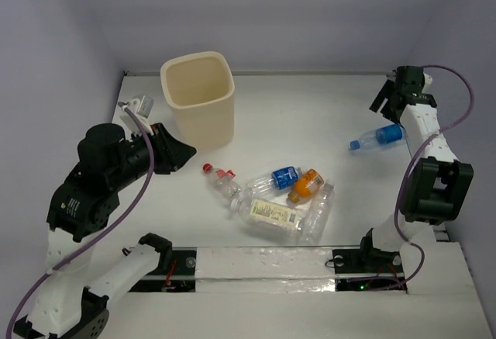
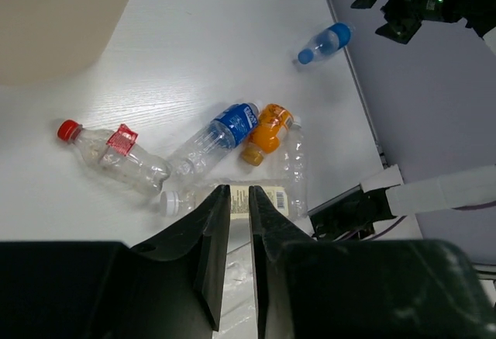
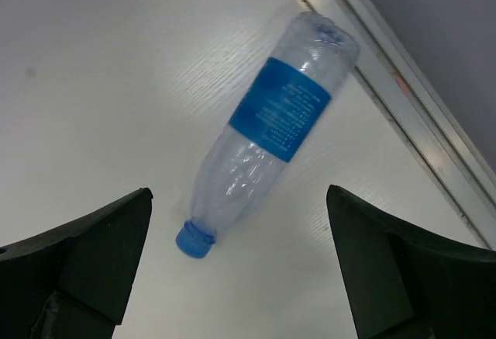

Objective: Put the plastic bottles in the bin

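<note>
Nearest the arm bases, five of the plastic bottles lie in a loose heap on the worktop (image 1: 310, 114). The pale-yellow-labelled bottle (image 1: 270, 215) is at the front, with the plain white-capped bottle (image 1: 316, 213) touching it on the right. The stubby orange bottle (image 1: 307, 185) and a blue-labelled bottle (image 1: 277, 178) lie just behind, and the red-capped bottle (image 1: 221, 181) is off to the left. The left end effector (image 2: 239, 193) hangs above and left of this heap, its fingers drawn almost together with nothing between them. Farther out, by the right edge, the second blue-labelled bottle (image 3: 271, 133) lies alone on its side. The right end effector (image 3: 236, 199) hovers over it with fingers spread wide, not touching it. Farthest, at the back left, stands the bin (image 1: 205, 118), and no bottle shows inside it. The step in hand appears to be a first pick, by the right arm on the lone bottle. The next move likely calls for descending until the fingers straddle the bottle's body, then closing.
</note>
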